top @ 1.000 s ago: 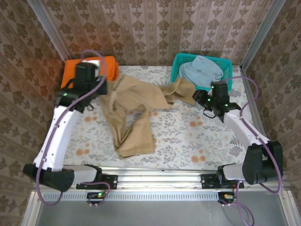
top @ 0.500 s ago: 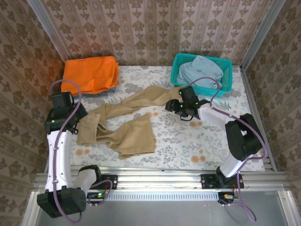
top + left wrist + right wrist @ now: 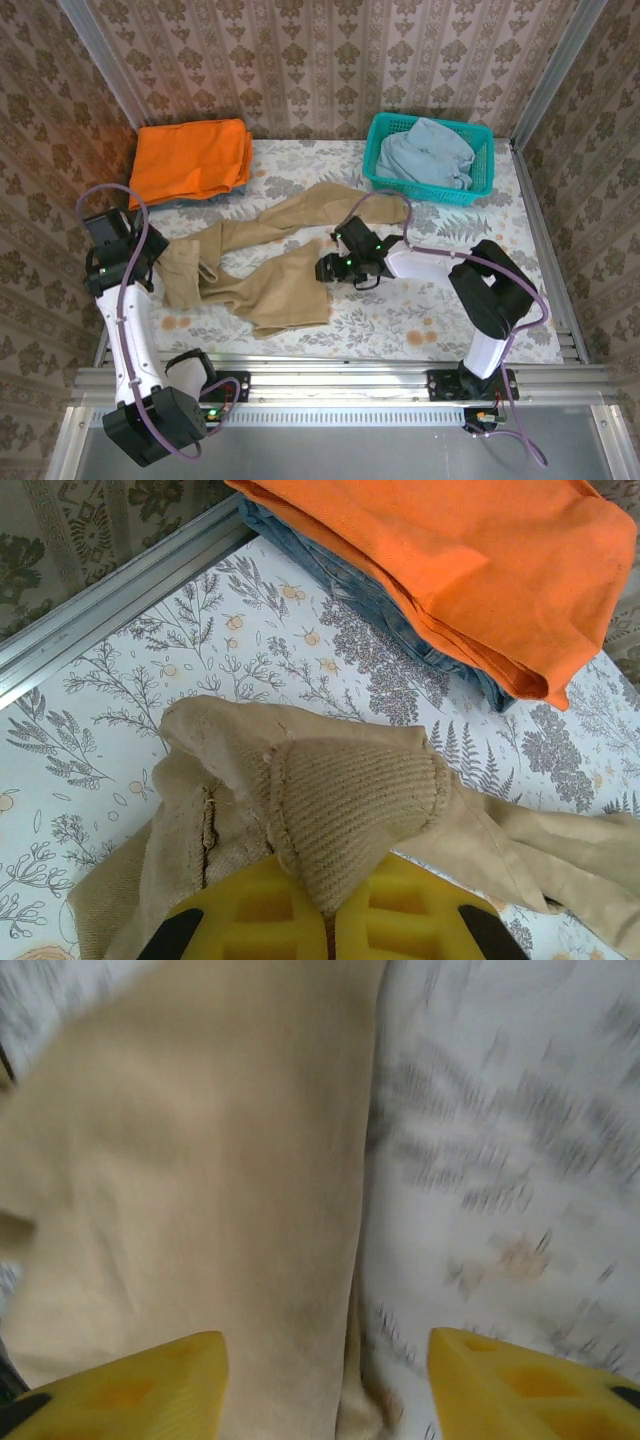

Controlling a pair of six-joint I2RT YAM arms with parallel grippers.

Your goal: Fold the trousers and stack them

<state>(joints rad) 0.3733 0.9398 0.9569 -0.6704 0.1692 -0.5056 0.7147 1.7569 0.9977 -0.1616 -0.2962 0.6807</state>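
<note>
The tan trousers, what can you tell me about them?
The trousers are plain khaki-beige, soft matte cloth, lying crumpled and unfolded on the flowered table, one leg trailing toward the far right. The left end effector is shut on a ribbed fold at their left end; the right end effector stands open over one leg's edge.

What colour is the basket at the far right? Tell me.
Teal basket; clearest in the top external view.
</note>
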